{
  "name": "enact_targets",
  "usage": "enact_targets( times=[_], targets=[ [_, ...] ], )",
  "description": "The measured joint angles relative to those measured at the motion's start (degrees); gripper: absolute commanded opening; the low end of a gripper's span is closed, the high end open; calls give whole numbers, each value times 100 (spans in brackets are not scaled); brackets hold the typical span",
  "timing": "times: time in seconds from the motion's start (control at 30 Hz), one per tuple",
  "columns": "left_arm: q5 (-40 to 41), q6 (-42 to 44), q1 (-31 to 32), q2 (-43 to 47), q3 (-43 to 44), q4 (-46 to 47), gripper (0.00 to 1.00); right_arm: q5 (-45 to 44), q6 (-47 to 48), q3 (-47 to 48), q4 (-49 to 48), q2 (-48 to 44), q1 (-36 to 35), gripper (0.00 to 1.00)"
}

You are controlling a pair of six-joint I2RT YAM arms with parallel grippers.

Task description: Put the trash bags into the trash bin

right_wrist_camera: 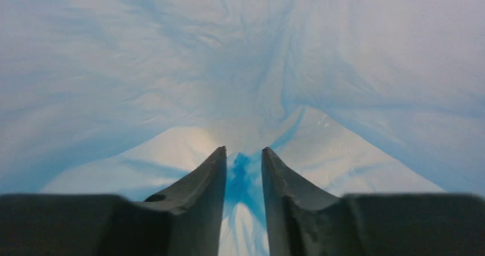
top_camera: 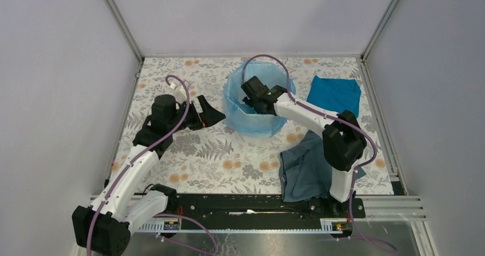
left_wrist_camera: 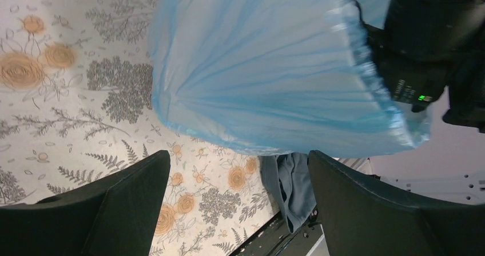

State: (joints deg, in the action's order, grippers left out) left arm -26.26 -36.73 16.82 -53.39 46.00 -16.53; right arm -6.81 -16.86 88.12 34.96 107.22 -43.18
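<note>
With the right gripper [right_wrist_camera: 243, 151] down in the bag [right_wrist_camera: 143, 56], I reckon the film could ride back up with it

Its fingers stand narrow with a dark blue crease in the gap, can't tell if they're really pinching it; if it's snagged, lifting out would drag the bag up or tear it, it's thin, glossy, wrinkly stuff. The left gripper [left_wrist_camera: 238, 156] is wide open with nothing in it, at the bag's 9 o'clock and not touching, so nothing steadies the bin and a sideways tug might tip it. The bag's light blue, see-through, gathered into pleats with a frilly edge, and it wraps the bin so fully I only make the bin out as a faceted shape under the film, toward 12 o'clock on the table [top_camera: 200, 153]. There's a teal cloth [top_camera: 334, 95] near its 3 o'clock and a grey cloth [top_camera: 306, 170] near 5
</note>
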Motion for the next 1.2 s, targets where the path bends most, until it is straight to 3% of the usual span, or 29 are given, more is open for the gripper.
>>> enact_targets(
  times=[0.17,0.37,0.63,0.8,0.93,1.07,1.2],
  targets=[
    [103,164,0,4,400,-212,95,-24,15,227,254,-649,0,66],
    [210,210,0,9,457,-544,95,-42,170,785,459,-1060,0,79],
    [205,-210,9,245,330,-732,95,-122,553,1244,758,-1139,0,81],
    [210,-433,61,352,260,-739,95,-289,730,1596,994,-1419,0,90],
    [214,-424,79,323,262,-750,96,-540,828,1604,1163,-2216,0,99],
    [254,-337,79,240,299,-785,98,-693,824,1274,1228,-3423,0,100],
    [251,-254,79,234,302,-787,99,-540,726,306,1322,-4701,0,100]
  ],
)
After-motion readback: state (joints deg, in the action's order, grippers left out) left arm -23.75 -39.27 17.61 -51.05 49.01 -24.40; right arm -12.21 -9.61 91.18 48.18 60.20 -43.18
